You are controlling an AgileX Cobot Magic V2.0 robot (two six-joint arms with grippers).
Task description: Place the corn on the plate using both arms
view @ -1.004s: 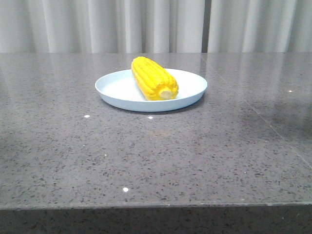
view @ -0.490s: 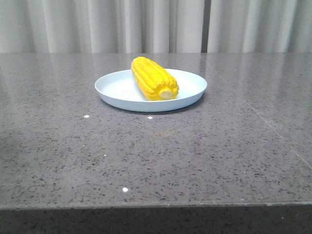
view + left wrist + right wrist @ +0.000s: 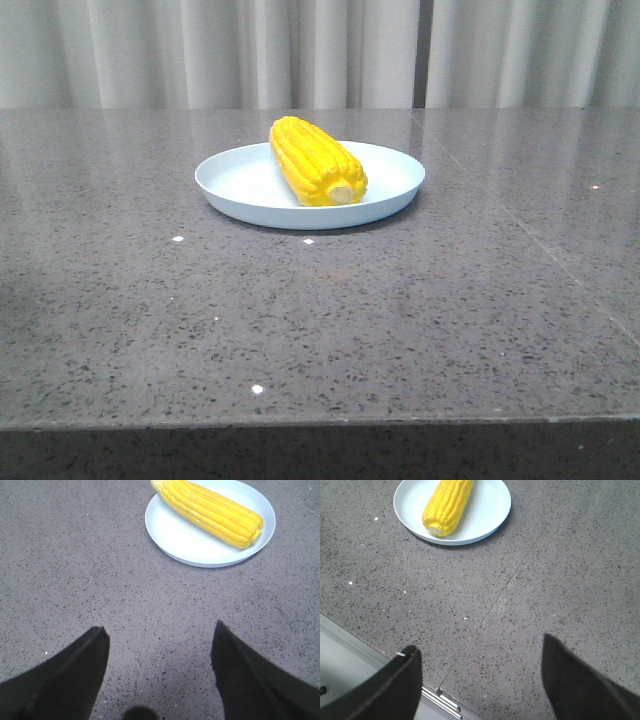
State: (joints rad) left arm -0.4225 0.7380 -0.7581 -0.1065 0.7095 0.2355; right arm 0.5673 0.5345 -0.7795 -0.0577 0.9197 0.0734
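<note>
The yellow corn point(image 3: 316, 160) lies on the pale blue-white plate point(image 3: 240, 185) at the middle back of the grey table, its cut stub toward the front. The corn point(image 3: 210, 511) and plate point(image 3: 180, 542) show large at the top right in the left wrist view. They also show in the right wrist view, the corn point(image 3: 448, 505) on the plate point(image 3: 490, 510). My left gripper point(image 3: 160, 632) is open and empty above bare table, well back from the plate. My right gripper point(image 3: 479, 647) is open and empty near the table's front edge. Neither gripper shows in the front view.
The speckled grey stone table point(image 3: 320, 320) has a seam line running front to back on its right side point(image 3: 520, 565). The table's front edge with a metal strip point(image 3: 440, 697) shows in the right wrist view. White curtains point(image 3: 320, 50) hang behind.
A faint shadow on the table's right side in the oldest frame has gone. The corn and plate have not moved.
</note>
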